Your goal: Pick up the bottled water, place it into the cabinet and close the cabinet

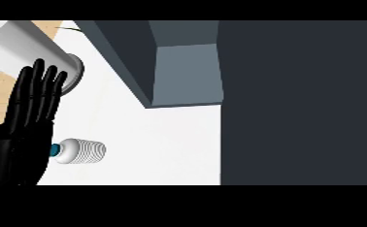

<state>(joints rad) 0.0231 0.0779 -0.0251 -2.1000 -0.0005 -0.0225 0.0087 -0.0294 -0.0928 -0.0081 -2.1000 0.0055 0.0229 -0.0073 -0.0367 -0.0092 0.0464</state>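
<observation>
Bottled water [81, 151] stands upright on the white surface [165, 143], low in the head view and toward the left. Its body is white and ribbed, and its blue cap [55, 149] shows at the left, toward the black hand beside it. That left hand [28, 124] comes up from the lower left edge, palm flat and upright, its fingers [44, 83] straight and held close together, tips upward. They pinch nothing; the hand is resting near the edge, and the cap sits just beside its lower part, with contact hard to judge. A grey-white cylindrical object stands at the upper left, its round end showing just behind the fingertips. The cabinet [287, 105] fills the right half of the view as a broad dark grey mass, well apart from the bottle. At its upper left is a dark side wall, with the lighter grey inside of the open cabinet between it and the main body. A strip of tan [49, 27] shows at the top left. The right hand does not show.
</observation>
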